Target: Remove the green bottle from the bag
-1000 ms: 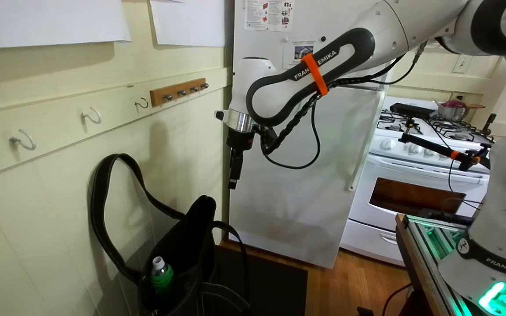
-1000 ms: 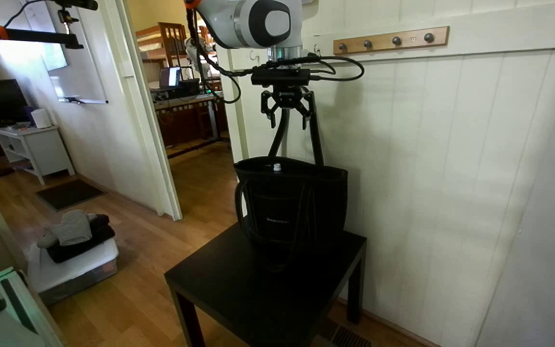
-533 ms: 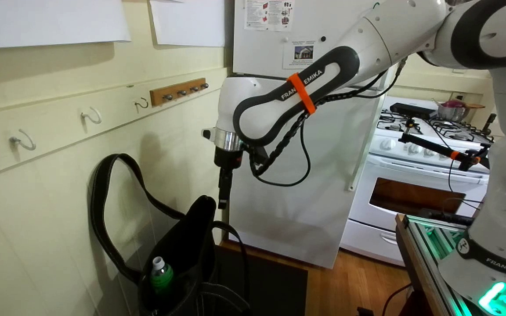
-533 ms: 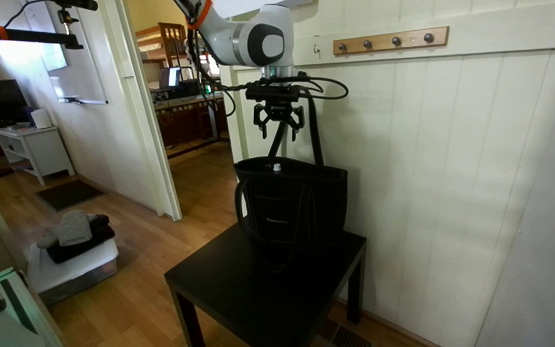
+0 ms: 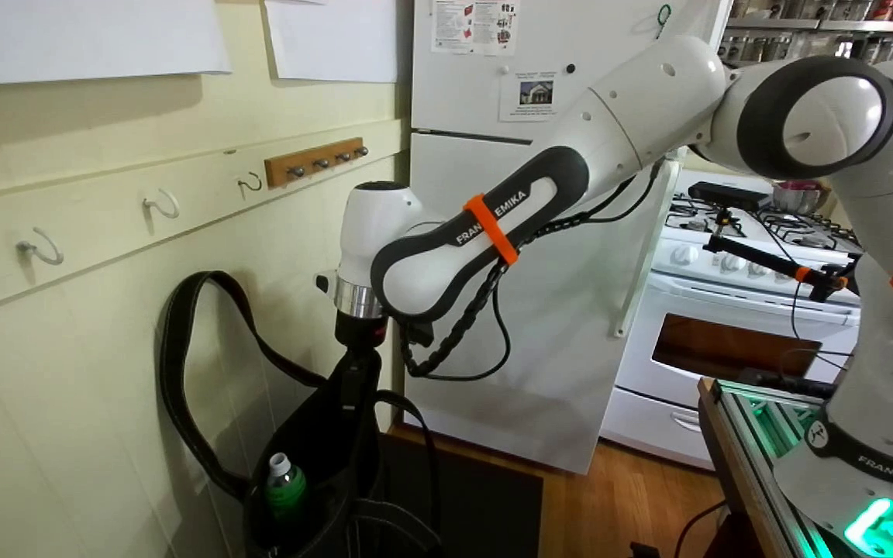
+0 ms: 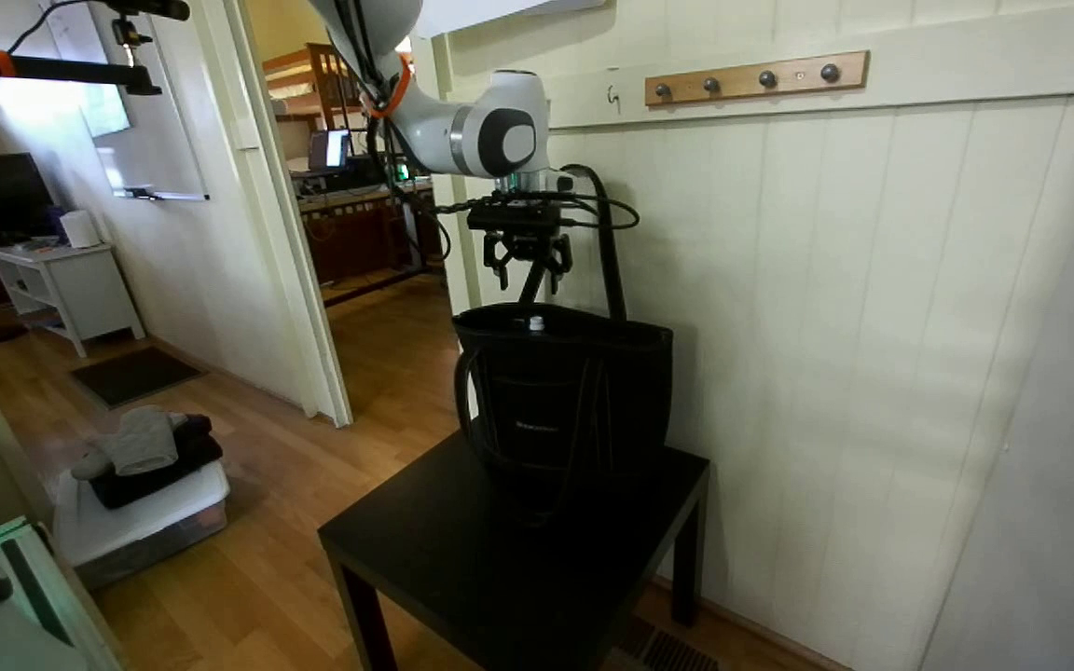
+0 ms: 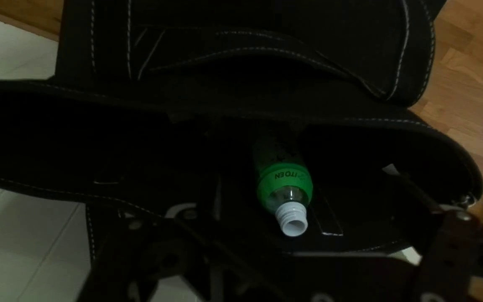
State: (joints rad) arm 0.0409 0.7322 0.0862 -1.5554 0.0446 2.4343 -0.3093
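Note:
The black bag (image 6: 584, 401) stands upright with its mouth open; it also shows in an exterior view (image 5: 338, 504) and the wrist view (image 7: 241, 96). The green bottle (image 5: 285, 492) stands inside it, with its white neck near the rim. Only the white top (image 6: 536, 323) shows in an exterior view. In the wrist view the bottle (image 7: 285, 180) is capless, its lower part hidden in the dark bag. My gripper (image 6: 529, 282) is open and empty above the bag's mouth, fingers pointing down. In an exterior view the gripper (image 5: 349, 404) appears beyond the bottle, apart from it.
The bag is on a black table (image 6: 490, 568) against the wall. Its shoulder strap (image 6: 607, 242) loops up behind my gripper. A front handle (image 5: 415, 422) stands out from the bag. A white refrigerator (image 5: 508, 411) stands beside the table. Wall hooks (image 5: 160, 203) are above.
My arm and gripper have moved down toward the bag's mouth, and left in both exterior views. The gripper has stayed open. The bag and bottle have not moved.

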